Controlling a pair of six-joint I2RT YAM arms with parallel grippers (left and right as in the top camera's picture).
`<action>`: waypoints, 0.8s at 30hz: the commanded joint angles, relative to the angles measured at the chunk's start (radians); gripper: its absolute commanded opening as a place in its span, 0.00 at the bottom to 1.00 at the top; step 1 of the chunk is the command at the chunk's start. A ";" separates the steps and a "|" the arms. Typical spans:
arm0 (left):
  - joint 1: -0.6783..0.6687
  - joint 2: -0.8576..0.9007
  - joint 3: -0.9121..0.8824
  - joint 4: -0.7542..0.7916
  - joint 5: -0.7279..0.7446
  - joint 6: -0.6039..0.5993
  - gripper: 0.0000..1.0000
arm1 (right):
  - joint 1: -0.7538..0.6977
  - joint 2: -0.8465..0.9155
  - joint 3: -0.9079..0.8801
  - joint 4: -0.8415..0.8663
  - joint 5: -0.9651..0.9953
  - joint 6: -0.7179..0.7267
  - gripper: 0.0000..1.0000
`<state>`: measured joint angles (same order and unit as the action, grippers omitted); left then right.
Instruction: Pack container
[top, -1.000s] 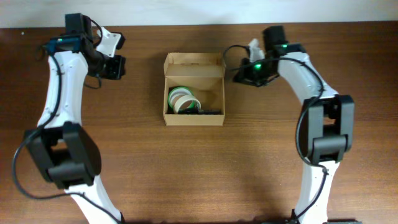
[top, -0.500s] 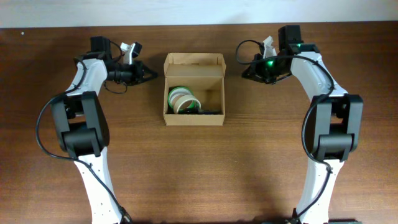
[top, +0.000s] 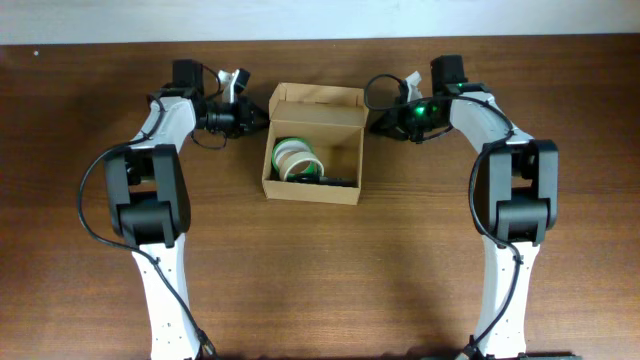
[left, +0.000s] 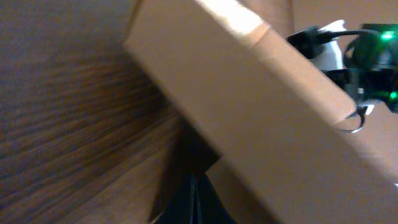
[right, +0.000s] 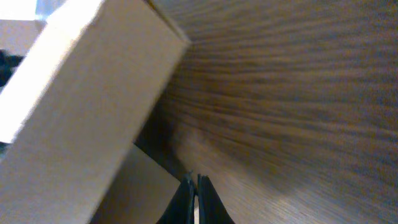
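Note:
The container (top: 311, 191), a tan cardboard box, stands in the middle of the table with its flap lid (top: 312, 99) open at the back. Inside lie green-and-white tape rolls (top: 293, 158) and a dark object (top: 337, 180). My left gripper (top: 257, 115) is shut and empty, with its tip at the box's back left corner. My right gripper (top: 374, 119) is shut and empty at the back right corner. The left wrist view shows the box (left: 249, 93) close above the shut fingers (left: 196, 202). The right wrist view shows the box (right: 81, 106) just left of the shut fingers (right: 194, 190).
The brown wooden table (top: 420, 260) spreads around the box. A pale wall strip (top: 320, 20) runs along the table's far edge. The right arm with its green light (left: 373, 56) shows beyond the box in the left wrist view.
Both grippers are now at the box's back corners. The left arm swung in from the far left; the right moved out briefly, then back left.

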<state>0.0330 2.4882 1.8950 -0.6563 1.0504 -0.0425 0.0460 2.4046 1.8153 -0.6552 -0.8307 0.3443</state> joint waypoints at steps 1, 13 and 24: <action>0.006 0.023 0.004 0.003 -0.011 -0.019 0.02 | 0.021 -0.004 0.002 0.016 -0.037 0.006 0.04; -0.002 0.023 0.004 0.171 0.059 -0.055 0.02 | 0.045 0.000 0.002 0.232 -0.118 0.058 0.04; 0.016 -0.009 0.024 0.449 0.177 -0.218 0.02 | 0.031 -0.003 0.006 0.343 -0.277 0.152 0.04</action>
<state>0.0368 2.5042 1.8988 -0.2081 1.1774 -0.2142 0.0845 2.4050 1.8153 -0.3073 -1.0309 0.4759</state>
